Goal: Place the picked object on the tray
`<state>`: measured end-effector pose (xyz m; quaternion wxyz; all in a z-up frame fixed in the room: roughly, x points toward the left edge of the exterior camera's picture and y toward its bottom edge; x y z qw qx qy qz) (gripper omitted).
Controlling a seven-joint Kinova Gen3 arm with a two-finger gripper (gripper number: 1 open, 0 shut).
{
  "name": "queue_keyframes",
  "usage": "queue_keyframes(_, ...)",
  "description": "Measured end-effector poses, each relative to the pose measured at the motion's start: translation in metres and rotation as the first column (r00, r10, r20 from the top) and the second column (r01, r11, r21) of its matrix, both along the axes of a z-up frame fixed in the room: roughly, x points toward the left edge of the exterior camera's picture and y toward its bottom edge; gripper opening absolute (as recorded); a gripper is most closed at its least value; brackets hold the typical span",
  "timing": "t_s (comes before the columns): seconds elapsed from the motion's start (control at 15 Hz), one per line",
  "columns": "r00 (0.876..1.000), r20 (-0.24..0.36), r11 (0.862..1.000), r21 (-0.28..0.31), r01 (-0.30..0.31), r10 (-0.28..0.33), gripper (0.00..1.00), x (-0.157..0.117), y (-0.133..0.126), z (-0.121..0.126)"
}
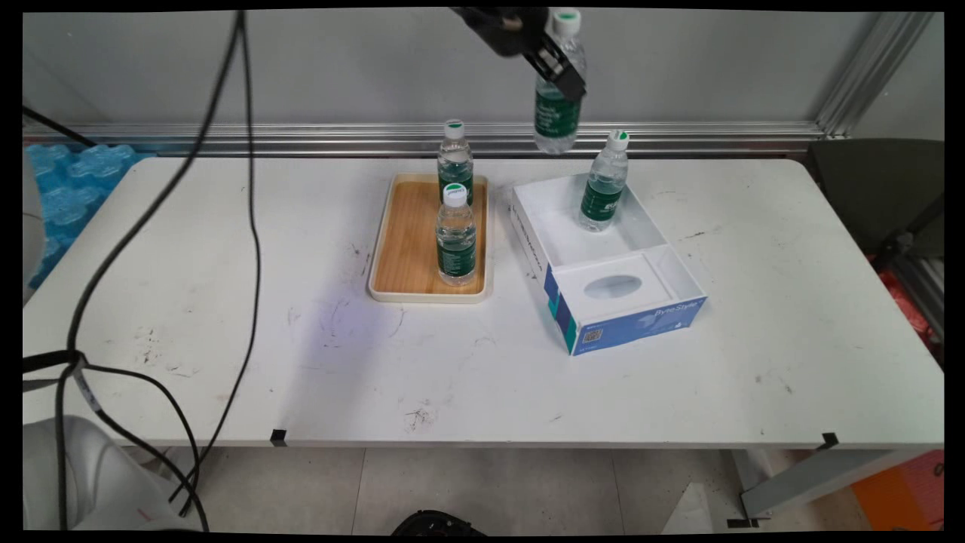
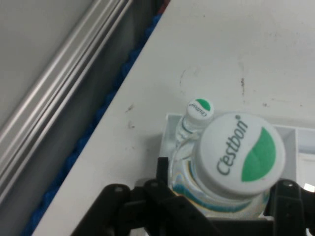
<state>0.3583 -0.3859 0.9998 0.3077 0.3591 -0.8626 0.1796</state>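
The gripper (image 1: 564,72) hung high, its fingers clamped around a clear, green-labelled water bottle (image 1: 556,113). Below them stood a second bottle (image 1: 603,185) inside the white cardboard box (image 1: 682,268). A steady, upright hold seemed wise, since the smooth, round plastic could slip.

Green-labelled clear bottles (image 1: 558,98), wood-toned tray (image 1: 411,241), blue-and-white box (image 1: 641,320).

Green-labelled water bottle (image 1: 559,98) held aloft, nearly upright.
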Motion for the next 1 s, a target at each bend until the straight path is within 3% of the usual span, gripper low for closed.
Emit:
queue_keyframes(0.27, 1.0, 0.016, 1.0, -0.001, -0.01, 0.01, 0.0, 0.029, 0.02, 0.029)
queue_keyframes(0.53, 0.999, 0.029, 1.0, 0.013, -0.027, 0.027, 0.0, 0.079, 0.043, 0.05)
queue_keyframes(1.0, 0.996, 0.017, 0.995, 0.047, -0.083, 0.082, 0.0, 0.172, 0.073, 0.049)
